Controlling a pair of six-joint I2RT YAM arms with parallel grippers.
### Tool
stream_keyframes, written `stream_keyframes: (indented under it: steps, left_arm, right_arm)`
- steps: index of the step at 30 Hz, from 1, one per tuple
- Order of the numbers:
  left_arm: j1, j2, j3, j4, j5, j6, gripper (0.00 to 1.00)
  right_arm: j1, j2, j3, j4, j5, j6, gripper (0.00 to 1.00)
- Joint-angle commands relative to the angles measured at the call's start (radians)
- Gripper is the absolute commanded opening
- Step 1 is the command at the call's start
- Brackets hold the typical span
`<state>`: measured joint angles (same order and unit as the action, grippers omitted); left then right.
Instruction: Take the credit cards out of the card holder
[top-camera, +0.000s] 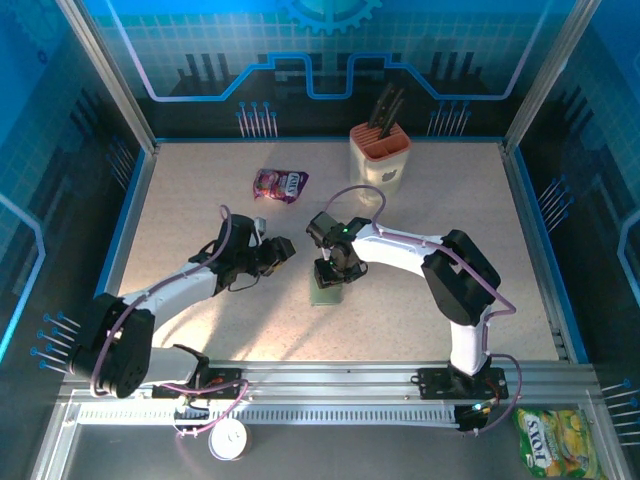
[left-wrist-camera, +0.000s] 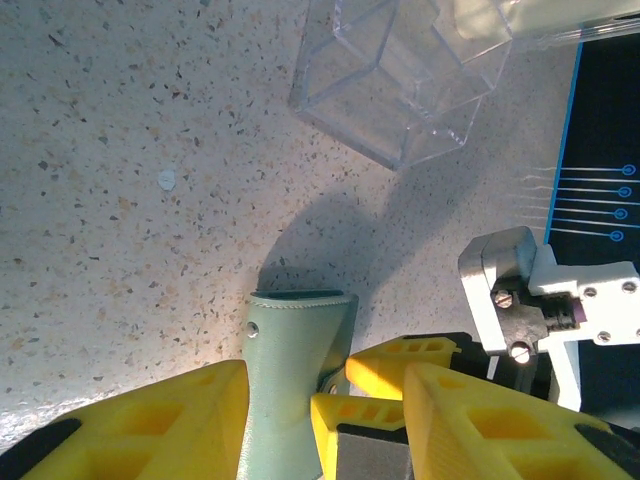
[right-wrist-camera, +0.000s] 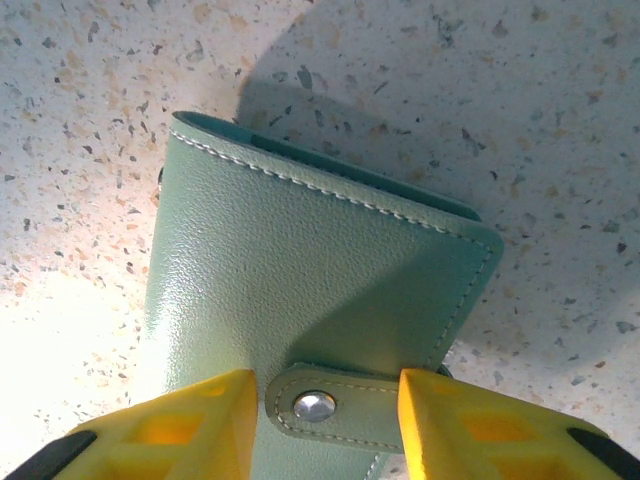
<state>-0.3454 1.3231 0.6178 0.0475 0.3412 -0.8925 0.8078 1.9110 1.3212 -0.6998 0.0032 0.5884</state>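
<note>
Near the middle of the table (top-camera: 180, 225), a shade toward its near edge, the sage-green card holder (right-wrist-camera: 300, 260) lies flat and folded shut, its snap tab (right-wrist-camera: 345, 410) fastened across the cover. Directly above it stands the right gripper (right-wrist-camera: 325, 425), its yellow fingers (right-wrist-camera: 170, 430) part-way apart and planted on either side of the tab. Whether they pinch the tab or merely rest against the cover cannot be told.

From the left side, the left gripper (left-wrist-camera: 328, 420) reaches in above the table. Its jaws are part-way apart, short of the holder and the other arm's fingertips, and they clamp nothing. In the overhead view only the right gripper is at the holder, the left gripper (top-camera: 283, 252) a short gap to its left.

Beyond the holder, toward the far edge, sits a clear plastic box (left-wrist-camera: 390, 80). A beige knife block (top-camera: 380, 155) stands at the far edge, right of centre. A purple snack pouch (top-camera: 280, 184) lies to its left. Off the table, by the near right corner, a yellow-green snack bag (top-camera: 555, 440) rests beside the rail.
</note>
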Motion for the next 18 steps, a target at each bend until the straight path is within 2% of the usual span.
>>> stream_keyframes:
  steps: [1,4,10,13,18]
  left_arm:
    - [-0.007,0.016,-0.009,0.018,0.035,-0.006,0.45]
    - [-0.007,0.015,-0.009,0.009,0.037,-0.001,0.45]
    - [-0.007,0.019,-0.018,0.015,0.026,-0.012,0.43]
    - [-0.007,0.032,-0.032,0.065,0.048,-0.035,0.34]
    - [-0.001,0.039,-0.031,0.069,0.053,-0.020,0.10]
  right_arm:
    - [0.025,0.008,0.041,-0.057,0.034,0.042,0.43]
    - [0.044,-0.016,0.063,-0.107,0.117,0.052,0.43]
    - [0.067,0.007,0.091,-0.140,0.126,0.076,0.42]
    - [0.069,0.027,0.103,-0.141,0.121,0.079,0.41]
    - [0.069,0.060,0.118,-0.144,0.108,0.071,0.41]
